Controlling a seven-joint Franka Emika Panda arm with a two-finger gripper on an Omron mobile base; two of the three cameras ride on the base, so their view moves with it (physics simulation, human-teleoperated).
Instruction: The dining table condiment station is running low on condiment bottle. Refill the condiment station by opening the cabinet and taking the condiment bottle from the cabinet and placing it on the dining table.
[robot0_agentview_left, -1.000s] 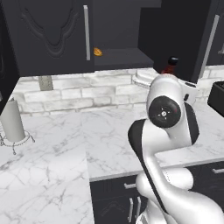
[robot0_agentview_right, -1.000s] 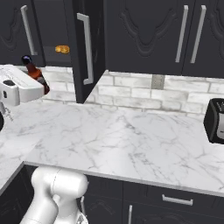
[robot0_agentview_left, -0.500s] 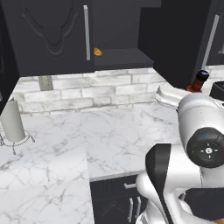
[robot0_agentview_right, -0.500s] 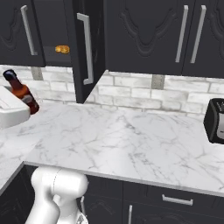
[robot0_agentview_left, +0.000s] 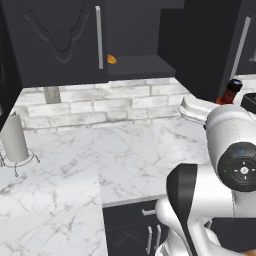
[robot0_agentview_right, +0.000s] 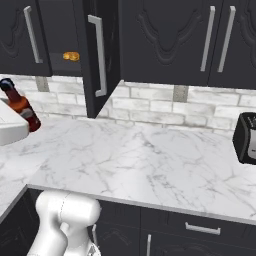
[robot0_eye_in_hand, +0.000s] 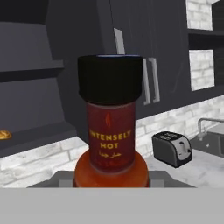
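Note:
My gripper (robot0_agentview_right: 26, 123) is shut on the condiment bottle (robot0_agentview_right: 20, 105), a slim brownish-red hot-sauce bottle with a black cap, and holds it tilted above the marble counter (robot0_agentview_right: 145, 160). From the left base the condiment bottle (robot0_agentview_left: 228, 93) pokes up behind the arm's white elbow. The hand view has the condiment bottle (robot0_eye_in_hand: 110, 131) close up at centre, its base between the fingers. The black cabinet (robot0_agentview_right: 99, 55) stands with one door swung open, and its shelf (robot0_agentview_left: 137, 65) is bare but for a small orange item (robot0_agentview_left: 112, 59). The dining table is out of view.
A black toaster (robot0_agentview_right: 247, 138) sits on the counter at the right, near a faucet (robot0_eye_in_hand: 206, 124). A paper-towel holder (robot0_agentview_left: 14, 138) stands at the left corner. The open cabinet door (robot0_agentview_left: 210, 45) juts out over the counter beside the arm. Dark lower drawers run below.
The arm has swung away from the open cabinet with the bottle in its grip, lowering it toward the counter. Most of that move came early; lately it has barely shifted.

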